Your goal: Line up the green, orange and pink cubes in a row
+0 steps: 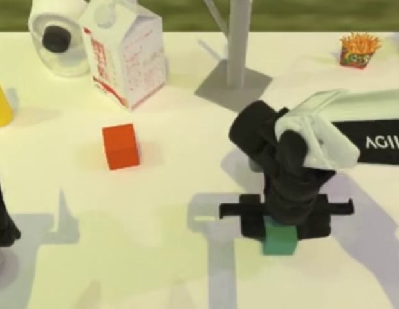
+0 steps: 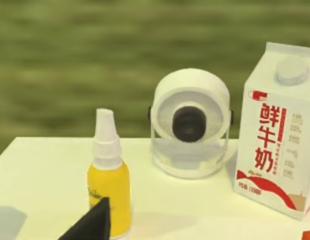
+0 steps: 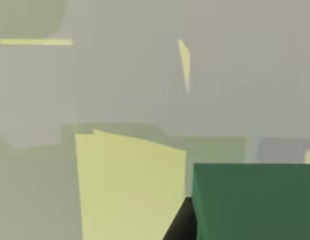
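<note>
The green cube (image 1: pixel 278 239) rests near the table's front, right of the middle, under my right gripper (image 1: pixel 280 226), which comes down on it from above. In the right wrist view the green cube (image 3: pixel 255 202) fills the lower corner and one dark finger (image 3: pixel 182 224) lies flat against its side, so the gripper is shut on it. The orange cube (image 1: pixel 120 146) stands alone left of the middle. The pink cube is out of view. My left arm (image 1: pixel 1 222) stays parked at the left edge.
At the back left stand a white-and-red milk carton (image 1: pixel 125 55), a round white holder with a black centre (image 1: pixel 58 35) and a yellow bottle (image 1: pixel 0 103). A grey stand (image 1: pixel 235 80) rises at the back middle. A small fries box (image 1: pixel 359 50) sits back right.
</note>
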You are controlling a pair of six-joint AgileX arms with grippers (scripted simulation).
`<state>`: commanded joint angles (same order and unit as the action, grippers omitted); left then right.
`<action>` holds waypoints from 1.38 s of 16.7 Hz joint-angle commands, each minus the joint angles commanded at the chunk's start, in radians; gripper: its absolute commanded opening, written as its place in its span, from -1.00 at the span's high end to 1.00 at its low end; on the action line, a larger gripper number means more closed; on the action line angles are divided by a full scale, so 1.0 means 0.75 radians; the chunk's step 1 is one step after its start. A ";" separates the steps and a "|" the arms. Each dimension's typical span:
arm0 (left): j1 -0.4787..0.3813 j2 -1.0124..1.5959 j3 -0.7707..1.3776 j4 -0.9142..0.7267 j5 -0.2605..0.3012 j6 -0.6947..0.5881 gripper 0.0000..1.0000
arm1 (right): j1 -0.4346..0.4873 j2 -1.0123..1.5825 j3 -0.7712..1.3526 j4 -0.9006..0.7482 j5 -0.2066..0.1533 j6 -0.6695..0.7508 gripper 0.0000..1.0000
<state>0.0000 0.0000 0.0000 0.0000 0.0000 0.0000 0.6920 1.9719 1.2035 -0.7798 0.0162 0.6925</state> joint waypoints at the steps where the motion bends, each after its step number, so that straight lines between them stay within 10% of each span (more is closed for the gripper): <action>1: 0.000 0.000 0.000 0.000 0.000 0.000 -1.00 | 0.001 0.005 -0.008 0.010 0.001 0.000 1.00; 4: 0.000 0.000 0.000 0.000 0.000 0.000 -1.00 | 0.001 0.006 -0.008 0.010 0.001 0.000 1.00; 17: 0.000 0.000 0.000 0.000 0.000 0.000 -1.00 | 0.001 0.006 -0.008 0.010 0.001 0.000 -0.96; 23: 0.000 0.000 0.000 0.000 0.000 0.000 -1.00 | 0.001 0.006 -0.008 0.010 0.001 0.000 -1.00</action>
<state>0.0000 0.0000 0.0000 0.0000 0.0000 0.0000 0.6926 1.9760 1.1975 -0.7723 0.0166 0.6927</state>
